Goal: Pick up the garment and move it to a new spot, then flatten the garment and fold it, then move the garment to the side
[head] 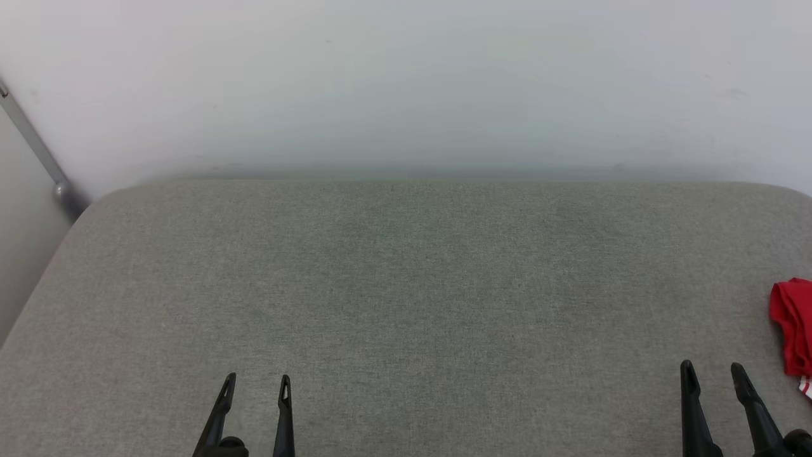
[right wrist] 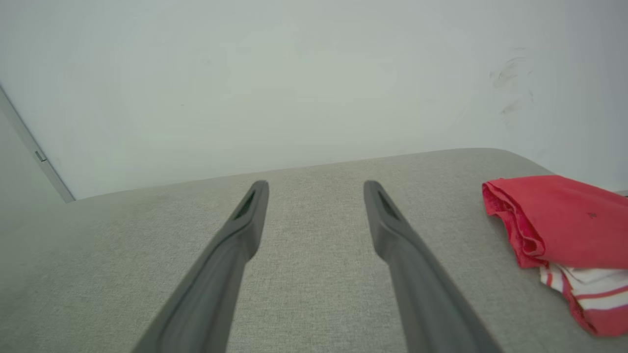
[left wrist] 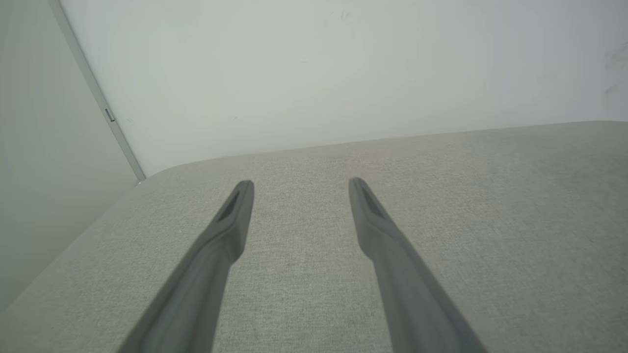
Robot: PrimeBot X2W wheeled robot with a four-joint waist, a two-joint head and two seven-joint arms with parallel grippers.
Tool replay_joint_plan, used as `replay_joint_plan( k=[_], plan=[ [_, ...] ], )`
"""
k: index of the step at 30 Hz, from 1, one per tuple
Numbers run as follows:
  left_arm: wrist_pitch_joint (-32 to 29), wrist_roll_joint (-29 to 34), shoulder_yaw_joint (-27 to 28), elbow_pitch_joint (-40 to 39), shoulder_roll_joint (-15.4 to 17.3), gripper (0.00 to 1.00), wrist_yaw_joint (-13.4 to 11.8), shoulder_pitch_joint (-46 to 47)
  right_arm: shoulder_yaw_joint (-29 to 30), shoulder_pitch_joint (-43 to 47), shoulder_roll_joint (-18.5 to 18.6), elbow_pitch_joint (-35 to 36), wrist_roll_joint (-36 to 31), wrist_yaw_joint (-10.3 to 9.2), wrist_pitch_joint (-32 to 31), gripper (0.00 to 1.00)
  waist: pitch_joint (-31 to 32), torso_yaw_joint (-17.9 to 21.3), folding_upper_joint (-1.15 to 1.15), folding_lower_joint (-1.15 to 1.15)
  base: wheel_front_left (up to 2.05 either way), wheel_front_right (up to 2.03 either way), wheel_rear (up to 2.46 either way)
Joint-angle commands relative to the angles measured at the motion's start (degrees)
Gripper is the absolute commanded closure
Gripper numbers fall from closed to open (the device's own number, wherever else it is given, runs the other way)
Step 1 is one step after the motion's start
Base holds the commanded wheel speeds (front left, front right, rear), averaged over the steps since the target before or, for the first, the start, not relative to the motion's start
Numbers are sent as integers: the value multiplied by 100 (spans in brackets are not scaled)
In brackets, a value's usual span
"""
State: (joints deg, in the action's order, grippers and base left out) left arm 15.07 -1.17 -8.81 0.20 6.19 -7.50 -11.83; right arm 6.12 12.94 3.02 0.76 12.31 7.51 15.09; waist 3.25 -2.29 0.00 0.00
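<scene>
Two grippers sit nearest the robot, low over the grey pad (head: 406, 285). The left gripper (head: 257, 377) is at the near left and the right gripper (head: 712, 365) at the near right. Both have their fingers spread apart with nothing between them.

A little farther back, just right of the right gripper and not touching it, lies the garment (head: 792, 327). It is folded up, red, with a bit of white and red stripe at its near end.

What could go wrong? The garment seems close to the pad's right edge, so a clumsy push might slide it off. It lies in folds, so a pinch might catch just one layer. Then it could hang twisted and be hard to flatten. The left gripper is well apart from it and cannot help yet.

Farther still, the pad ends at a pale wall (head: 406, 82), with a thin metal bar (head: 32, 143) at the far left.

I see no box, bag or basket, so nothing sits inside anything.
</scene>
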Motion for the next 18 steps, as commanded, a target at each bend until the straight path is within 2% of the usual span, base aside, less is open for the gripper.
replay_joint_plan(
  k=[1, 13, 14, 18],
  plan=[
    [12, 4, 17, 18, -29, 0, 16, -97, -13, 100, -27, 36, 1, -5, 7, 0, 14, -10, 0, 0, 0, 0, 0],
    [12, -185, 155, -15, -89, 0, 208, -141, -65, 224, -27, 36, 24, -5, 8, 0, 43, -51, 0, 0, 0, 0, 0],
    [-1, -184, 151, 5, -96, 100, 198, -76, -64, 150, -2, 21, -6, 0, 0, 100, 43, -52, 0, 0, 0, 0, 0],
    [-11, -259, 141, 191, -114, 100, 204, -87, -89, 140, -2, -174, 56, 1, -20, 100, 41, -50, 0, 0, 0, 0, 0]
  ],
)
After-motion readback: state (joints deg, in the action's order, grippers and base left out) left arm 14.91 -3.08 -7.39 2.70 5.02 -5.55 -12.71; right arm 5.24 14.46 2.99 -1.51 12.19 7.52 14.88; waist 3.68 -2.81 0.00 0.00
